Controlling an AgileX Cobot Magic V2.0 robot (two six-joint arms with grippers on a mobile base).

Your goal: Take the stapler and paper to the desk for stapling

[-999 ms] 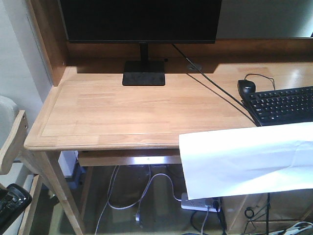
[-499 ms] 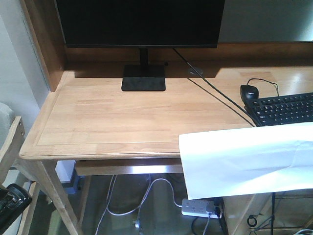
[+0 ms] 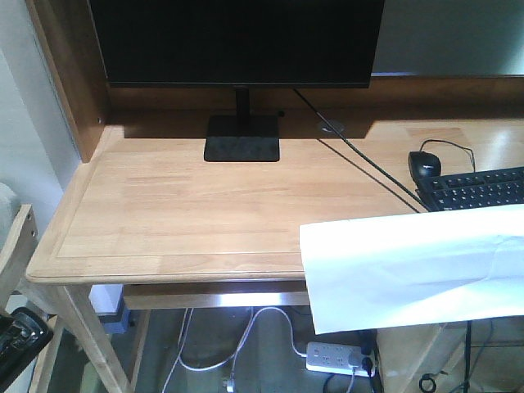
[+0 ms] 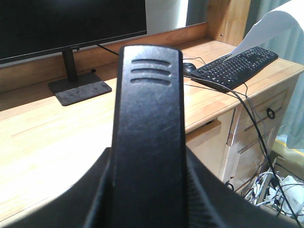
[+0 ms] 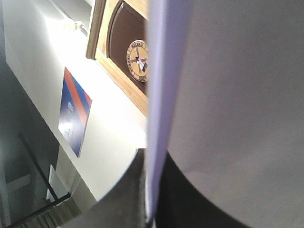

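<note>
My left gripper (image 4: 148, 159) is shut on the black stapler (image 4: 149, 109), which sticks up between the jaws in the left wrist view. In the front view this gripper (image 3: 15, 352) hangs low at the bottom left, below and in front of the desk (image 3: 188, 205). My right gripper (image 5: 152, 209) is shut on the white paper (image 5: 228, 95), seen edge-on between its jaws. In the front view the paper (image 3: 413, 266) hangs in the air across the desk's front right edge and hides the right gripper. The paper's corner shows in the left wrist view (image 4: 280, 21).
A black monitor (image 3: 237, 41) on a stand (image 3: 241, 137) is at the desk's back. A black mouse (image 3: 425, 164) and keyboard (image 3: 475, 188) lie at the right, with a cable across the top. A chair back (image 3: 12, 246) stands left. A power strip (image 3: 336, 356) lies underneath.
The desk has grown larger and slid lower in the front view, so the robot has come closer to it. The paper and the left gripper keep their places in the frame.
</note>
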